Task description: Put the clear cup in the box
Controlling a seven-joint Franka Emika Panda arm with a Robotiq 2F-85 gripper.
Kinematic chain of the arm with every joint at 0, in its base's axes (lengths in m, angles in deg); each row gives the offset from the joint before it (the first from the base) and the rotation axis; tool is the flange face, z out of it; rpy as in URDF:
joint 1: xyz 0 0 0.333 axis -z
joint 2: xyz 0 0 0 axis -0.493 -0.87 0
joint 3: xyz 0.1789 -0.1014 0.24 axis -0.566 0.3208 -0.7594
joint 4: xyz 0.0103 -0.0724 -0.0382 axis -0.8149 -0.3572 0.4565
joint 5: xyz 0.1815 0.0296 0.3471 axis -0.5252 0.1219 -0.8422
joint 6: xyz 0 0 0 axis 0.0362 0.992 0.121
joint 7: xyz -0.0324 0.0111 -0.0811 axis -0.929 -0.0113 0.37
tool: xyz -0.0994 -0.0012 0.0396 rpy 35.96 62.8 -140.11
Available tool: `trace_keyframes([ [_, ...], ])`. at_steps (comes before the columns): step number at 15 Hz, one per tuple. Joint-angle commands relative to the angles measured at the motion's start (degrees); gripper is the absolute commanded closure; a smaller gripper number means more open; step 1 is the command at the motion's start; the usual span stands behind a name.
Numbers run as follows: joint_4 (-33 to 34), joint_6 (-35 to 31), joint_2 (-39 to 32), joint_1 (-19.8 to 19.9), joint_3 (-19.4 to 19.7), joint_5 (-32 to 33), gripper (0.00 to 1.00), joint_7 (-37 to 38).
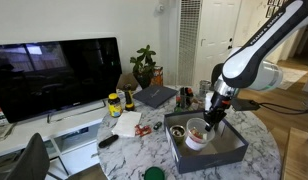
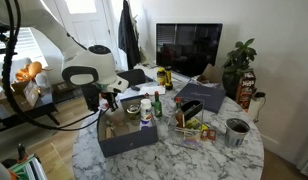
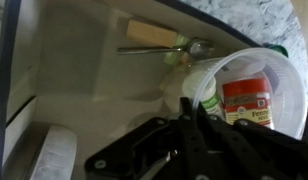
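Note:
The clear cup (image 1: 197, 134) hangs tilted inside the box (image 1: 210, 156), low over its grey floor. My gripper (image 1: 215, 112) is shut on the cup's rim. In the wrist view the black fingers (image 3: 194, 110) pinch the near edge of the see-through cup (image 3: 250, 62), and a red-labelled spice jar (image 3: 248, 102) shows through it. The box floor (image 3: 84, 90) fills the rest of that view. In an exterior view my gripper (image 2: 107, 103) reaches down into the box (image 2: 130, 141); the cup is hard to make out there.
A metal spoon (image 3: 159, 38) lies on the box floor and a small dark round bowl (image 1: 178, 131) sits in the box. A white bottle with reddish marks (image 2: 146, 113) stands inside the box. A flat dark slab (image 1: 154, 96), a plant (image 1: 145, 66) and a television (image 1: 54, 75) stand behind.

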Motion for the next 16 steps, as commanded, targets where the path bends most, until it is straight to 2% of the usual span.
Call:
trace_keyframes([
  [1, -0.5, -4.3, -1.7, -1.0, -0.6, 4.5, 0.99, 10.2],
  [2, -0.5, -3.8, -2.5, -0.9, -0.2, 8.4, 0.7, 14.7],
  [3, -0.2, -2.0, -3.4, -0.6, 0.4, 12.5, 0.69, 19.2],
  [4, 0.1, -0.4, -3.8, -0.5, 0.8, 15.5, 0.64, 22.4],
  [8, 1.0, 2.9, -2.4, -0.2, 0.5, 19.6, 0.34, 27.6],
  [12, -3.7, 1.2, 5.6, -0.7, -1.0, 14.7, 0.05, 23.4],
  [13, -5.7, 0.6, 8.9, -0.9, -1.1, 13.0, 0.0, 23.1],
  [15, -9.2, 0.8, 15.1, -1.9, -0.1, 7.8, 0.0, 20.4],
  [16, -6.9, 2.3, 15.6, -1.6, 1.3, 8.4, 0.0, 19.1],
])
